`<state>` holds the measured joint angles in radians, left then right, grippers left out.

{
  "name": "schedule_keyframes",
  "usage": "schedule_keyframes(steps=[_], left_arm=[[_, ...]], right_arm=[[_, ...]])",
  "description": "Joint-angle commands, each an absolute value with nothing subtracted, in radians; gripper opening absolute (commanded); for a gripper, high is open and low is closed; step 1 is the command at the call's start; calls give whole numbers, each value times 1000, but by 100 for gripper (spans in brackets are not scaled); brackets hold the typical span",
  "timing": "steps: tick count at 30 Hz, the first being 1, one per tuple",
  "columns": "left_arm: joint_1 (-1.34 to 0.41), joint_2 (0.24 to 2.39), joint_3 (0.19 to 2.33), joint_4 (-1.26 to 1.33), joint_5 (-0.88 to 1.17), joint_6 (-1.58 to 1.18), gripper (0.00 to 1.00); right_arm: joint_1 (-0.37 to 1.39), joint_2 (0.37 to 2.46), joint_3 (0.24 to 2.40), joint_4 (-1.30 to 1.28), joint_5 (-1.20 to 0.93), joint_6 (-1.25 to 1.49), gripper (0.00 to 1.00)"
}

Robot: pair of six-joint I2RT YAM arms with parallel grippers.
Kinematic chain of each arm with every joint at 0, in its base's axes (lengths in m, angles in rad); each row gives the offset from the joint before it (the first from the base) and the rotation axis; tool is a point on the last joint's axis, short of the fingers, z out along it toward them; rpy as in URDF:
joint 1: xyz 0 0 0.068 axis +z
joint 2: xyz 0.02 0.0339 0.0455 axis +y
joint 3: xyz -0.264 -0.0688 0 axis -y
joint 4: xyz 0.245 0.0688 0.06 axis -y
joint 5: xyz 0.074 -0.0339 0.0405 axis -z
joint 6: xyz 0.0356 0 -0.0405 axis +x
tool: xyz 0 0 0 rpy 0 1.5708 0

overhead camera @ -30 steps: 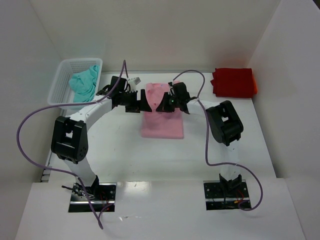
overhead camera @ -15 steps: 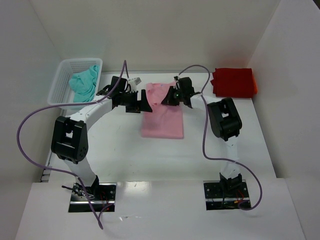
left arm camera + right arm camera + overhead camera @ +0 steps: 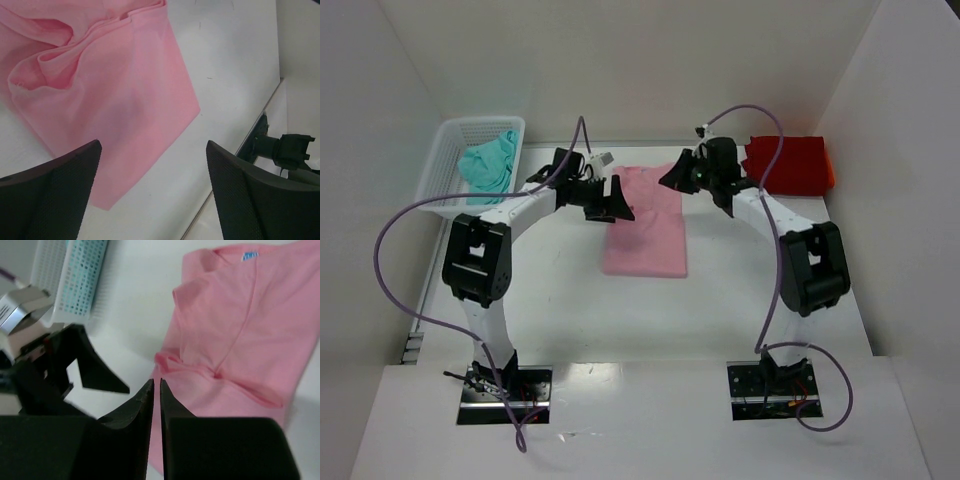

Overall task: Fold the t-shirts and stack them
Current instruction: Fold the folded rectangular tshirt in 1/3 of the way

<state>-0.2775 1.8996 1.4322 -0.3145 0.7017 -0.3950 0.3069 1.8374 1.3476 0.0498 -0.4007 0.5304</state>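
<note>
pink tee: light pink cloth t-shirt [image 3: 645, 228], folded into a long rectangle, flat on the white counter [image 3: 560, 300] at centre frame. Far end is rumpled. Right wrist view shows the collar with a small blue label [image 3: 248, 256] and creased folds near the sleeve.
red tee: bright red cloth t-shirt [image 3: 788, 165], folded into a flat square in the upper right of the top view, against the far wall, well apart from the pink one.
teal tee: turquoise cloth t-shirt [image 3: 485, 165], bunched up inside the white plastic mesh basket [image 3: 448, 140] at upper left.
left claw: left claw [image 3: 152, 195] is spread wide with nothing between the fingers. It hangs over the pink tee's left edge at the far end [image 3: 613, 203], and its wrist view looks down on pink cloth and bare counter.
right claw: right claw [image 3: 156, 385] is pinched to a thin slit, no cloth seen in it. In the top view its fingertips are over the pink tee's upper right part.
stack: started at upper right, red tee lying on an orange one.
</note>
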Motion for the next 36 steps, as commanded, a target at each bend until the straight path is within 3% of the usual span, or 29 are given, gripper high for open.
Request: schedule_keyframes(steps=[1, 2, 4, 7, 11, 24, 31, 36], left_arm=[[-275, 1969, 1473, -272, 761, -382, 90], [-285, 1985, 1482, -272, 761, -382, 86], [-296, 2020, 1482, -246, 750, -382, 67], [-296, 2052, 1470, -197, 717, -409, 49], [-296, 2074, 1439, -123, 684, -465, 40], [-296, 2174, 1479, -63, 516, -531, 31], [-296, 2163, 1497, -121, 327, -531, 31], [-287, 2163, 1525, -130, 339, -522, 36]], right_arm=[[310, 1764, 1209, 46, -342, 531, 13], [310, 1753, 1184, 46, -342, 531, 11], [310, 1753, 1134, 25, -342, 543, 2], [310, 1764, 1092, 34, -348, 557, 0], [310, 1804, 1083, 34, -357, 557, 0], [310, 1882, 1103, 25, -357, 538, 0], [310, 1893, 1103, 15, -339, 520, 0], [310, 1925, 1103, 6, -330, 502, 0]])
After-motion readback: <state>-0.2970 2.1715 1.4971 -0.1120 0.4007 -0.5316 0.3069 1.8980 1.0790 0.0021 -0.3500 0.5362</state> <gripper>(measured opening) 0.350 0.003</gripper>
